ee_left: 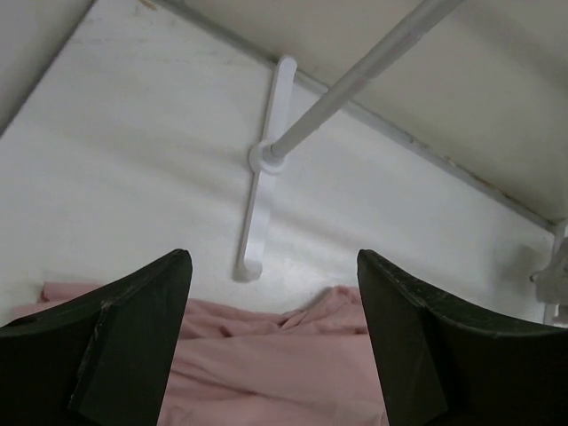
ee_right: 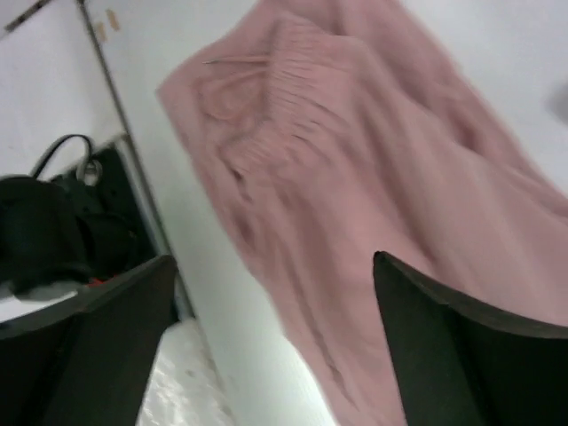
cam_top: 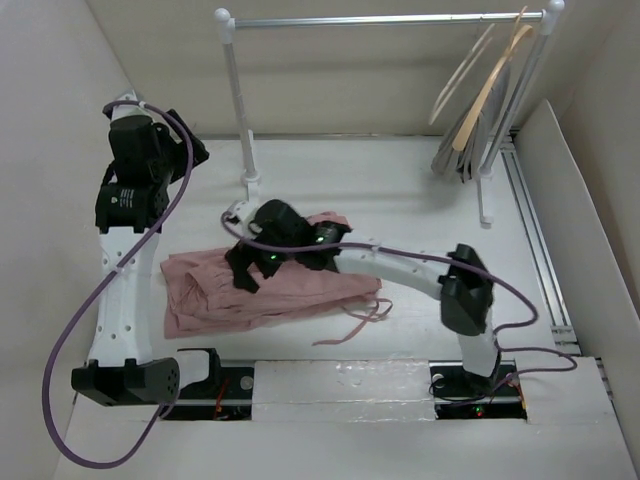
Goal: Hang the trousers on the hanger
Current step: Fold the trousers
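Trousers [cam_top: 270,290] lying near front edge of table [cam_top: 400,190]. Right gripper [ee_right: 273,266] hovering over them, fingers spread, holding nothing. Left gripper [ee_left: 275,257] fingers also spread, empty. Hanger [cam_top: 450,80] hanging above far right corner.

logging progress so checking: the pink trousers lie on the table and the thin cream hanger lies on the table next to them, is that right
No. The hanger is not on the table; it hangs from the rail at the far right, well away from the trousers, which do lie on the table. The top external view shows it.
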`<state>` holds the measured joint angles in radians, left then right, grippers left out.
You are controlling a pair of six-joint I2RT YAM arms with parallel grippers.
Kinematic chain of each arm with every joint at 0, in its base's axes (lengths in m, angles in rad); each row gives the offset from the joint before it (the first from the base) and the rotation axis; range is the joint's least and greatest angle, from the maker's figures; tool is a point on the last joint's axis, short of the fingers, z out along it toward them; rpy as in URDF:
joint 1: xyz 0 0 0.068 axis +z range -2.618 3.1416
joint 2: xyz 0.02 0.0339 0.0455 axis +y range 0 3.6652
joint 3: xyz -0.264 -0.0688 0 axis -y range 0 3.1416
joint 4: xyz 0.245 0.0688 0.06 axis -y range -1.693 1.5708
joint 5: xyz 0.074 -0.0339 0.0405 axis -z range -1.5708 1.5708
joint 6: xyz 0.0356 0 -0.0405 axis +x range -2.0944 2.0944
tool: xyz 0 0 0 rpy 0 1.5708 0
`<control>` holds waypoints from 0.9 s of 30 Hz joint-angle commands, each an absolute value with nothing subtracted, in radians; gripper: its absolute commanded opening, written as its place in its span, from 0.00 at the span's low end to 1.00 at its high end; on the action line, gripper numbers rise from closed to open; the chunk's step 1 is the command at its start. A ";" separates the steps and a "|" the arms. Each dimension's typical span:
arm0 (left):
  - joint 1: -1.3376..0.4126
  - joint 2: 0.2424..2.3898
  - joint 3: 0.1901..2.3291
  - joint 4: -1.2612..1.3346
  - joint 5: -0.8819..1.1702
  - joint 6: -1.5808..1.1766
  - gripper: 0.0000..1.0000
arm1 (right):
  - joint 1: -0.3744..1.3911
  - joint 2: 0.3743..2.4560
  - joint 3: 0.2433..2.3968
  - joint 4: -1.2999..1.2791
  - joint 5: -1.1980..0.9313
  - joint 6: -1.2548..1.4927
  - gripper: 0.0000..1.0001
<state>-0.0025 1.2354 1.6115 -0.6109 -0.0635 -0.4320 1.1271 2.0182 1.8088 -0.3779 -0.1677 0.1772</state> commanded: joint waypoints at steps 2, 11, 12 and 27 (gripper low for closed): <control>-0.033 1.180 1.406 -0.540 0.035 -0.422 0.71 | 0.961 1.694 1.535 -0.253 -0.192 0.123 0.80; -0.252 1.122 0.853 -0.319 0.181 -0.645 0.68 | 0.709 1.548 1.102 -0.342 -0.233 -0.067 0.00; -0.252 1.111 0.821 -0.316 0.152 -0.655 0.68 | 0.698 1.555 1.077 -0.334 -0.236 -0.072 0.00; -0.083 1.117 0.560 -0.282 0.158 -0.778 0.71 | 0.686 1.407 0.773 -0.279 -0.227 0.017 0.04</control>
